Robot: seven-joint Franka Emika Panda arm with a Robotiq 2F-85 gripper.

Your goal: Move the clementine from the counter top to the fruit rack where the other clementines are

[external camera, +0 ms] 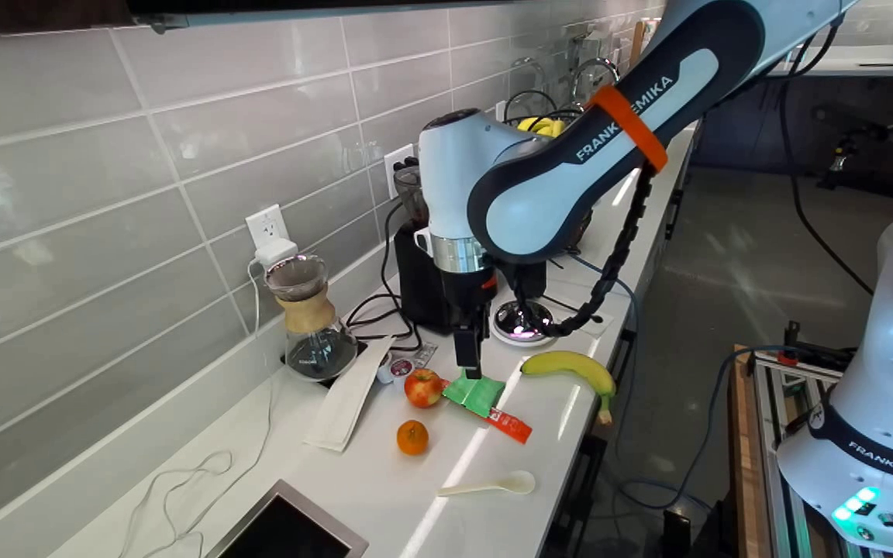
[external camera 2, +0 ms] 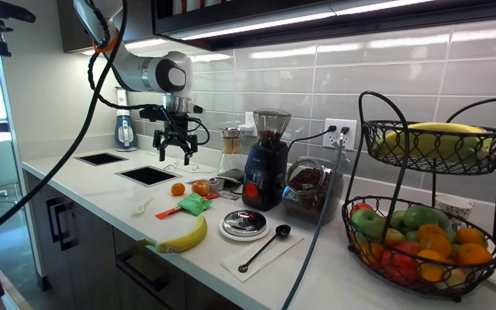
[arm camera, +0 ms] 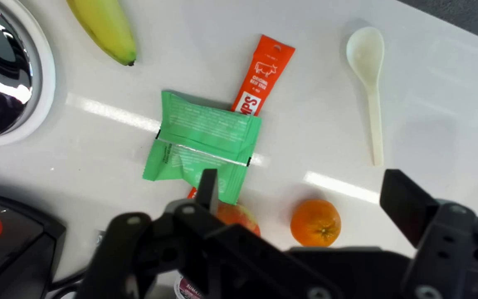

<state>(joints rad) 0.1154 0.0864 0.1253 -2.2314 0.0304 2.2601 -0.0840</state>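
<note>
The clementine rests on the white counter top, beside the apple. It also shows in an exterior view and the wrist view. My gripper is open and empty, pointing down, well above the counter. In the wrist view the clementine lies between the open fingers but below them, untouched. The black wire fruit rack stands at the near right in an exterior view. Its lower basket holds the other clementines among apples; bananas fill the upper tier. Elsewhere the arm mostly hides the rack.
An apple, green packet, red beef stick, banana and spoon lie nearby. A coffee grinder, glass jar and hanging cable stand between gripper and rack. A carafe stands by the wall.
</note>
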